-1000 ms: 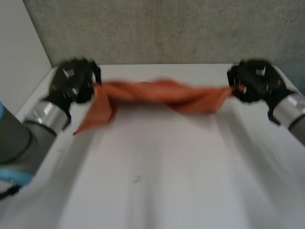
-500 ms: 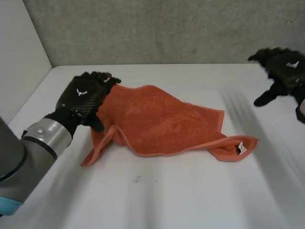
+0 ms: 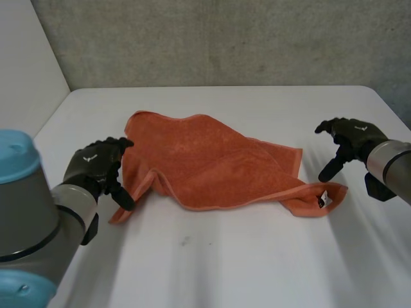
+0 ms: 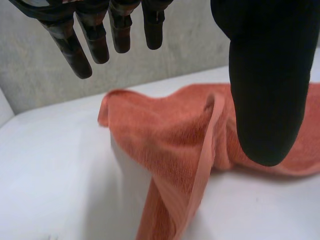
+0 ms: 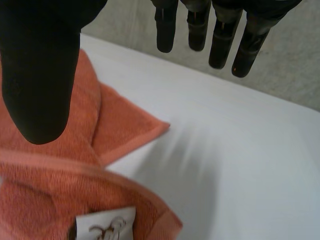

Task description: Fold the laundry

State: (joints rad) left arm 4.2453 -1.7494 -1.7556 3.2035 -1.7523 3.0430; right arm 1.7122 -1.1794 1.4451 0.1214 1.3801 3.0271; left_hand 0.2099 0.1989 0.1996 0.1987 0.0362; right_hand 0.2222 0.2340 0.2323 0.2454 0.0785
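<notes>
Near edge of the white table is bare. Left hand sits toward the near-left corner, fingers relaxed and apart, nothing in them; in the left wrist view its thumb hangs over the cloth, contact can't be told. Just beside it is the near-left corner of the orange terry towel, hem turned up and doubled under.

Towel lies rumpled across the middle of the table, 1 layer thrown loosely over another, not flat. Its near-right corner is bunched, with a small white label showing, also seen below the right thumb.

Right hand is toward the right edge, apart from that labelled corner, open and empty, fingers hanging straight. The towel's far edge stops short of the table's far edge and the grey wall.

Handling, as judged: soft, light, limp, nothing fragile; terry pile should grip well, but it sags and bunches. Best holds are 2 corners on 1 hem, pinched: labelled corner for right, turned-up corner for left. Needs spreading flat before any fold.
</notes>
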